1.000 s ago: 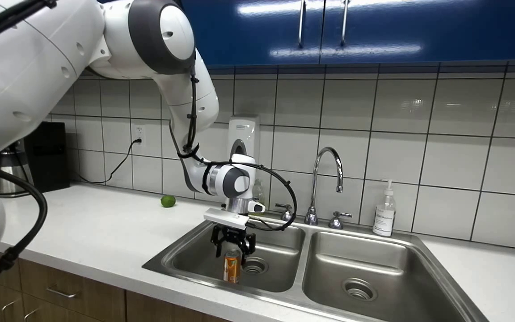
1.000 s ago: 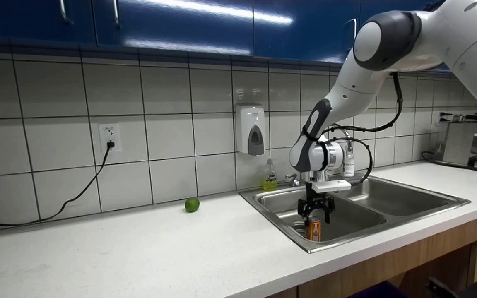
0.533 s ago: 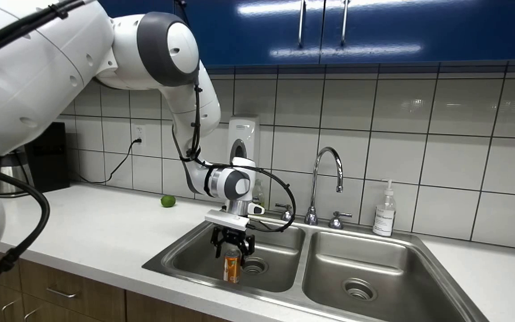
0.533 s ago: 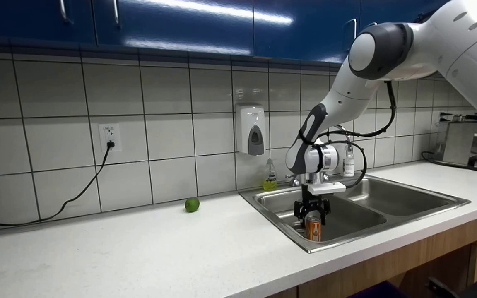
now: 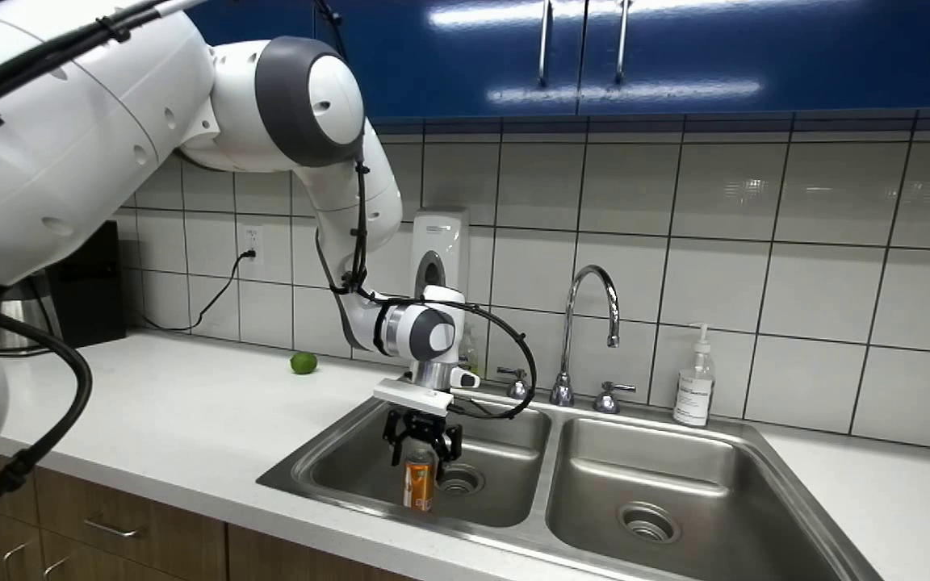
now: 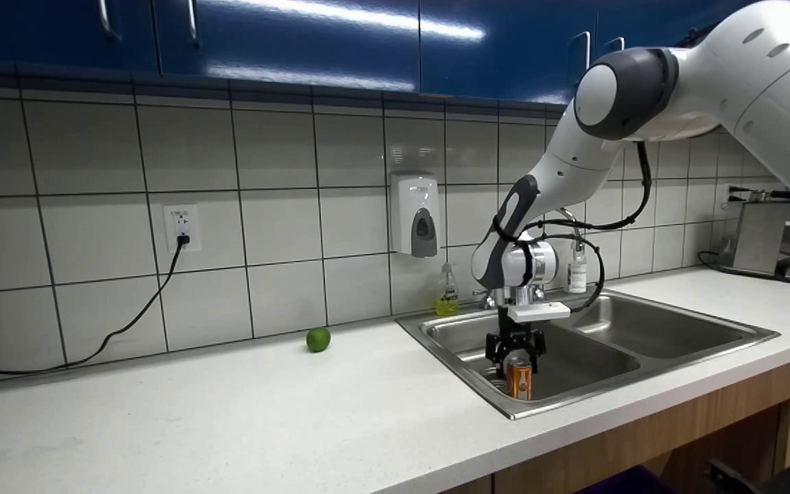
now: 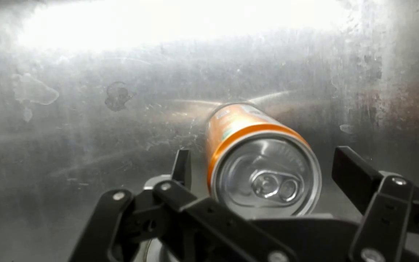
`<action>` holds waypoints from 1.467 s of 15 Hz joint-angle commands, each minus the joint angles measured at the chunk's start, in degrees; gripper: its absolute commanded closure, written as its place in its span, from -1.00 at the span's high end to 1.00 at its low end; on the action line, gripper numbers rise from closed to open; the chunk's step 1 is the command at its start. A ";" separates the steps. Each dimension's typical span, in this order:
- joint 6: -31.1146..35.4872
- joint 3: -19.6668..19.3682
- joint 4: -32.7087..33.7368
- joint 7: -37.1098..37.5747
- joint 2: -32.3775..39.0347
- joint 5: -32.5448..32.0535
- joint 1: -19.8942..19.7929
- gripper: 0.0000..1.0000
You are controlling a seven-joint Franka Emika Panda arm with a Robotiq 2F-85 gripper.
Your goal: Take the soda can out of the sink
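The orange soda can with a silvery top stands upright in the nearer-left basin of the steel sink in an exterior view. It also shows in an exterior view, near the front wall of the basin. My gripper points down over the can's top. In the wrist view the gripper is open, with the can between its fingers. A gap shows on both sides of the can, wider at the right finger. The lower edge of the can's top is hidden behind the gripper.
A chrome faucet rises behind the sink. A pump bottle stands at the sink's back edge, and a yellow soap bottle at its back corner. A green round fruit lies on the counter. A dispenser hangs on the wall.
The upper arm has lowered, and my gripper has shifted slightly sideways to sit more squarely over the can. The gripper stays open. The can has not moved.
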 commanded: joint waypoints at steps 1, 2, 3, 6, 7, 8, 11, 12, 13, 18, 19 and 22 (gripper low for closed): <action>-3.46 0.86 2.26 -0.91 0.76 -0.37 -1.55 0.47; -3.67 0.82 2.31 -0.88 0.82 -0.37 -1.63 0.31; -3.90 0.83 2.33 -0.85 0.85 -0.30 -1.72 0.16; -3.70 0.89 2.20 -0.90 0.85 -0.22 -1.88 -0.24; -3.65 0.96 2.15 -0.94 0.84 -0.15 -1.91 -0.24; -3.69 0.96 1.98 -0.83 0.67 -0.16 -1.83 -0.24; -4.19 1.02 -0.48 -0.23 -2.22 -0.12 -1.33 -0.24; -4.26 1.01 -1.45 0.03 -3.29 -0.14 -1.14 -0.24; -4.51 1.03 -2.35 0.27 -4.31 -0.13 -0.93 -0.24; -7.13 0.78 -7.65 1.30 -11.73 -0.83 0.89 -0.24; -7.90 0.74 -9.10 1.67 -13.73 -1.07 1.51 -0.24; -10.29 0.71 -12.26 2.56 -18.65 -1.55 3.12 -0.24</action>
